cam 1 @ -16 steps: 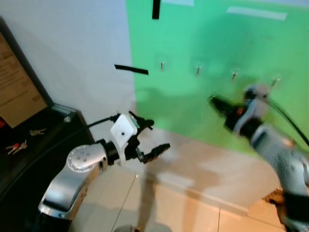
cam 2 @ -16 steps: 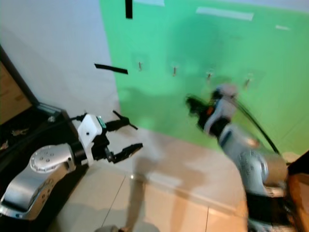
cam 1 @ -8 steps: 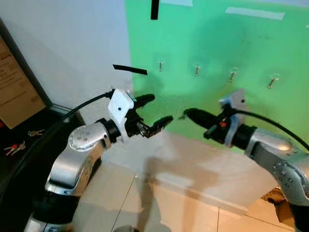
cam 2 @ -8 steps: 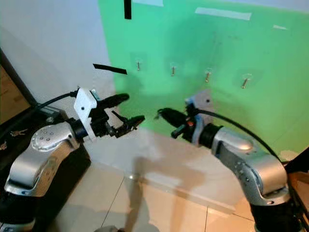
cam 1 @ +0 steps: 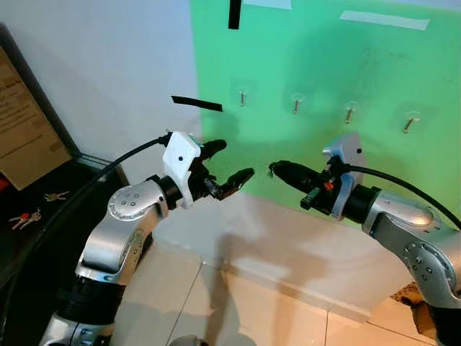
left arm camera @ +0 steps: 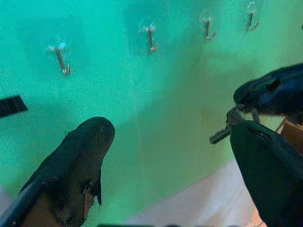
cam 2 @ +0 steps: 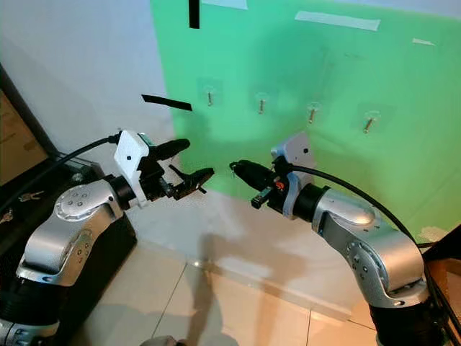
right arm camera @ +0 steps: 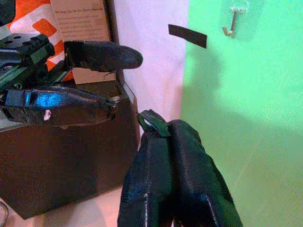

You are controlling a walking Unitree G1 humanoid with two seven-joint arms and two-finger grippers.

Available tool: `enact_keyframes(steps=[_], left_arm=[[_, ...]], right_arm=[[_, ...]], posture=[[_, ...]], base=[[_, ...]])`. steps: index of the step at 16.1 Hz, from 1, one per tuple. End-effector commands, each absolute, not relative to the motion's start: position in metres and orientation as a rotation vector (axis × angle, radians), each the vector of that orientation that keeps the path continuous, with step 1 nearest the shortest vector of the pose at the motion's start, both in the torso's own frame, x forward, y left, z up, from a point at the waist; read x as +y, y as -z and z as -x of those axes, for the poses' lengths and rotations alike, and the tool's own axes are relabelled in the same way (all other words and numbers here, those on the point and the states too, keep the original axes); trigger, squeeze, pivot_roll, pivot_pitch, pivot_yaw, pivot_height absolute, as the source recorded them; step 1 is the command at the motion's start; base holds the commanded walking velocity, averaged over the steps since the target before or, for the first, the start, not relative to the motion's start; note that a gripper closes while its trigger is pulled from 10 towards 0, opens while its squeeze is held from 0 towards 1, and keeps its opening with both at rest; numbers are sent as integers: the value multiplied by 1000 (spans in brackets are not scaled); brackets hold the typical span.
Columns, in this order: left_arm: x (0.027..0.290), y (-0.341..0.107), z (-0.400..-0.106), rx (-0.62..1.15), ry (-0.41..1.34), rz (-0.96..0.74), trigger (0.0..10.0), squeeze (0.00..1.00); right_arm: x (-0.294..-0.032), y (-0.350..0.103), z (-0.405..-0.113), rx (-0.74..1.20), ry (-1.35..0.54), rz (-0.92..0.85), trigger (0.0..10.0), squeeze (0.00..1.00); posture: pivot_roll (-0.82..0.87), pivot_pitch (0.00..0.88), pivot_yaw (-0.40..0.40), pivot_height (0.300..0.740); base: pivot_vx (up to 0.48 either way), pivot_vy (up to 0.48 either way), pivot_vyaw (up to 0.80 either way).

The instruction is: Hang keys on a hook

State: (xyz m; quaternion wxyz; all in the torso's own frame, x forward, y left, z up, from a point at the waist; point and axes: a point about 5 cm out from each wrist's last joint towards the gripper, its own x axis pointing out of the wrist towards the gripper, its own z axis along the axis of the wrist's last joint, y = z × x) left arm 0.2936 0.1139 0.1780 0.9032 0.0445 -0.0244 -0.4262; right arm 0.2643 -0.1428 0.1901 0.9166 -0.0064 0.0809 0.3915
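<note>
Here, key point(left arm camera: 226, 127) slanting from fingers point(left arm camera: 267, 90)

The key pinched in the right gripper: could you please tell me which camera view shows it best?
The left wrist view: the key hangs in profile from the right gripper against the green board. The right wrist view gives just a dark tip above the shut fingers; the eye views show a tiny speck.

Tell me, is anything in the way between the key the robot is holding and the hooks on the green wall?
Nothing visible blocks it. The right gripper pinches the key, and only bare green wall lies between it and the hooks. The open left gripper hovers beside it.
</note>
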Motion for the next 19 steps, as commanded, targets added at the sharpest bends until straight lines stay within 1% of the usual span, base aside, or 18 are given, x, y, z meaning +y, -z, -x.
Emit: enact_keyframes(steps=[1, 4, 7, 12, 17, 19], left_arm=[[114, -184, -295, -72, 884, -96, 10000, 0], [108, -183, -292, -77, 945, -88, 10000, 0], [105, -177, -287, -46, 1007, -130, 10000, 0], [108, -175, -297, -51, 929, -159, 10000, 0], [100, -172, -302, -52, 936, -156, 10000, 0], [93, -171, -300, -51, 996, -153, 10000, 0]], right_arm=[[-141, -193, -264, 148, -806, 25, 10000, 0], [-140, -193, -264, 146, -797, 13, 10000, 0], [-143, -191, -271, 167, -724, -15, 10000, 0], [-136, -193, -262, 164, -775, -46, 10000, 0], [-132, -195, -257, 158, -802, -63, 10000, 0], [-130, -196, -256, 159, -803, -68, 10000, 0]], posture=[[-34, 0, 30, 740], [-41, 0, 37, 740], [-44, 0, 41, 740], [-52, 0, 45, 740], [-74, 0, 58, 740], [-77, 0, 59, 740]], base=[[0, 0, 0], [0, 0, 0], [0, 0, 0], [0, 0, 0], [0, 0, 0], [0, 0, 0]])
